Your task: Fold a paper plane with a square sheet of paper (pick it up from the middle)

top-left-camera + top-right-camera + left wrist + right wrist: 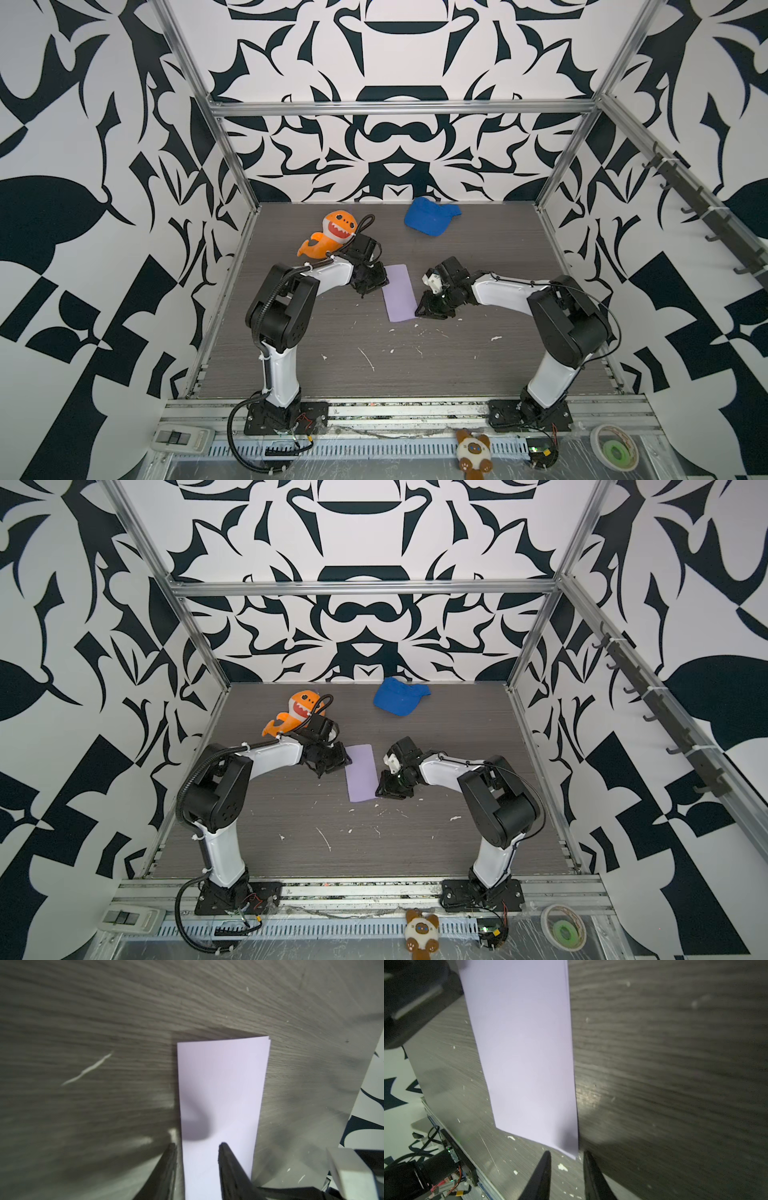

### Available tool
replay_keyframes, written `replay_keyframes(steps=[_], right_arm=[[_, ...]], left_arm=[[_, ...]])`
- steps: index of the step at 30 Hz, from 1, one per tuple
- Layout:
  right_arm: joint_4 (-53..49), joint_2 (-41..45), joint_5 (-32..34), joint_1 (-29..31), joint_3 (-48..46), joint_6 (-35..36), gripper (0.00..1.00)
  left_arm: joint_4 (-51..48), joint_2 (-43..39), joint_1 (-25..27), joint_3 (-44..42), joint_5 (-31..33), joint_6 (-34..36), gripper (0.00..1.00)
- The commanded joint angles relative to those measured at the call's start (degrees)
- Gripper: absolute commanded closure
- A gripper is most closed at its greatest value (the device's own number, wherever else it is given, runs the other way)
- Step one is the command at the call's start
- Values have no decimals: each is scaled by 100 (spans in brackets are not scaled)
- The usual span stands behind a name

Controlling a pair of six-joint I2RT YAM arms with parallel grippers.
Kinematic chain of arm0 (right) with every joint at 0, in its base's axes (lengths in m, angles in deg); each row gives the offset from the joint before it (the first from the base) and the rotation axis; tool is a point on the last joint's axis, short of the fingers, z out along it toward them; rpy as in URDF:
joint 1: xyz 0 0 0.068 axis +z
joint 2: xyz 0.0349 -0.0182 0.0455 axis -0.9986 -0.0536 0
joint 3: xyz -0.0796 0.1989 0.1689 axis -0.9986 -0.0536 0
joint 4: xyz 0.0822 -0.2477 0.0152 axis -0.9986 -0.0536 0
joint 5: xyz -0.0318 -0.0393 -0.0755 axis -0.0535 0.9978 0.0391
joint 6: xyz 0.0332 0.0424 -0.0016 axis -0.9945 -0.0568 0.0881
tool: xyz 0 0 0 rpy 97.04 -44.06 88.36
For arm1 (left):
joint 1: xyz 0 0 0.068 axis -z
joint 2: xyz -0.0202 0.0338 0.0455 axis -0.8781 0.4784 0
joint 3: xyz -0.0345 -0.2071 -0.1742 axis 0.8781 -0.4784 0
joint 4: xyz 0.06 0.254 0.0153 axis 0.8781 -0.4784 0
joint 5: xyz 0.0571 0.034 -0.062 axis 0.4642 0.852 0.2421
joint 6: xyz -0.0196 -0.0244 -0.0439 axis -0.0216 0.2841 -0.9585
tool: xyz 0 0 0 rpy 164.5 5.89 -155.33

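Grey wood table (457,353). Square sheet of paper (400,293), folded to narrow strip, lies flat at centre. Left gripper (197,1145) parted astride far-left edge; right gripper (567,1152) parted by near-right corner; neither grasps. Likely best: pin strip, press crease flat.

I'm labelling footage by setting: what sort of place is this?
Likely a robot test cell: two white-and-black arms bolted to an aluminium rail, a grey wood-grain tabletop, and black-and-white patterned walls.
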Motion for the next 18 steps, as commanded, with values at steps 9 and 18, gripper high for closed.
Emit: replay_keyframes(steps=[9,18], right_arm=[[1124,560,-284,-506,-547,-680,57],[1244,205,-873,-500,-481,-724,60]], left_arm=[[905,-274,106,-419,-600,-886,66],[587,167,117,-444,-359,-879,75]])
